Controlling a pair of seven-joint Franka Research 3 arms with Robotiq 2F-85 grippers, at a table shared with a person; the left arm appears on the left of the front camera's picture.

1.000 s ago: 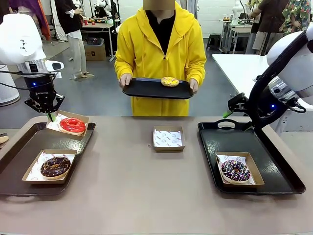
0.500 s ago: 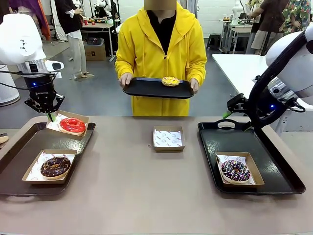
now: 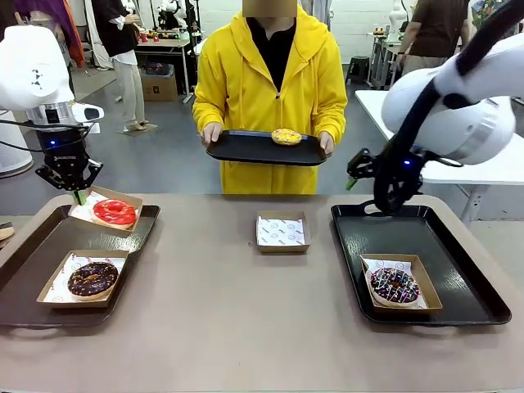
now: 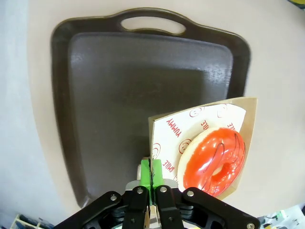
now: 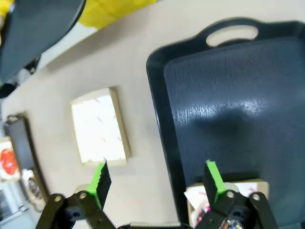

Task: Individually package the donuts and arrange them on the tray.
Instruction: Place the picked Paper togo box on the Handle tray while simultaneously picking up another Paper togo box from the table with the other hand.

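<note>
Tan table (image 3: 221,336): three trays (image 3: 393,237), four donuts (image 3: 92,278), four boxes (image 3: 281,232). Left gripper (image 4: 151,168) clenched on red donut's box (image 4: 243,109); right gripper (image 5: 157,176) released, base cropped.

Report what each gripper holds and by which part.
Left gripper is shut on the cardboard box, pinching its side wall beside the red donut. Right gripper is open, holding nothing.

A person in a yellow hoodie holds a black tray (image 3: 237,150) carrying a yellow donut (image 3: 286,137). The left gripper (image 3: 79,196) pinches a cardboard box (image 3: 133,201) holding a red donut (image 3: 115,212). The right gripper (image 3: 354,178) hangs near the right tray (image 3: 426,229).
</note>
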